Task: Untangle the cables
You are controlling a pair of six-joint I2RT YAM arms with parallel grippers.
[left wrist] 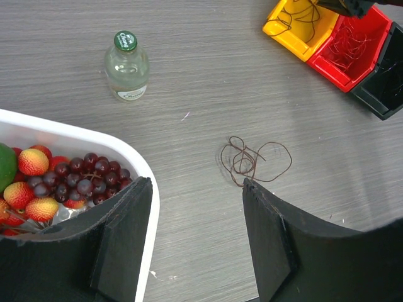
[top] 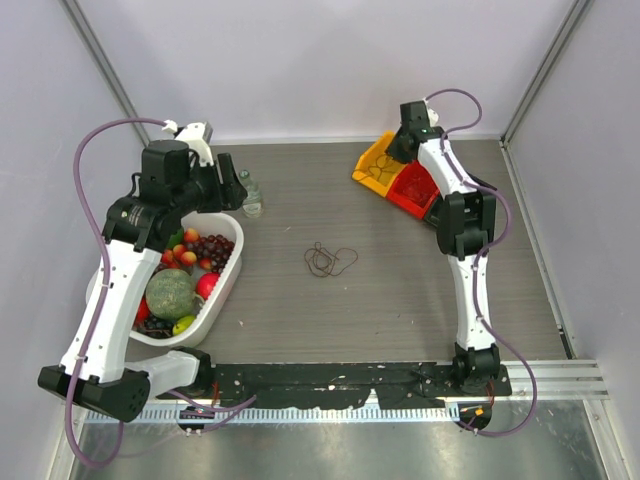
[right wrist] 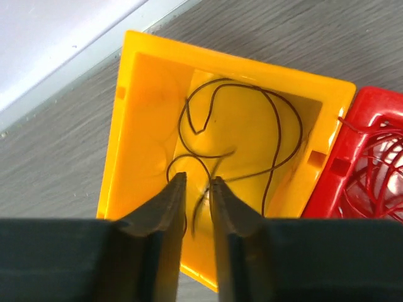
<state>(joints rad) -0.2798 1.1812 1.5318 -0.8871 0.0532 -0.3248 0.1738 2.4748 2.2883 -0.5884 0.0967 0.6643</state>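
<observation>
A: What stands near the brown cable tangle [top: 330,261]?
B: Nothing touches it; bare desk [top: 400,300] lies all round.
A: And farther off?
B: Left of it, the white basket [top: 238,258] and a bottle [top: 251,196]. Beyond it to the right, the yellow bin [top: 372,165] and red bin [top: 410,192], with the right tool [right wrist: 197,179] over the yellow.

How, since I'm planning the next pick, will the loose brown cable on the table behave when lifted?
Probably floppy: the brown cable lies in thin, tangled loops, so it should sag and dangle. Likely very light, being far thinner than the bottle. Loops may snag.

bottle [left wrist: 126,68] cap, label — lettering too small
</observation>
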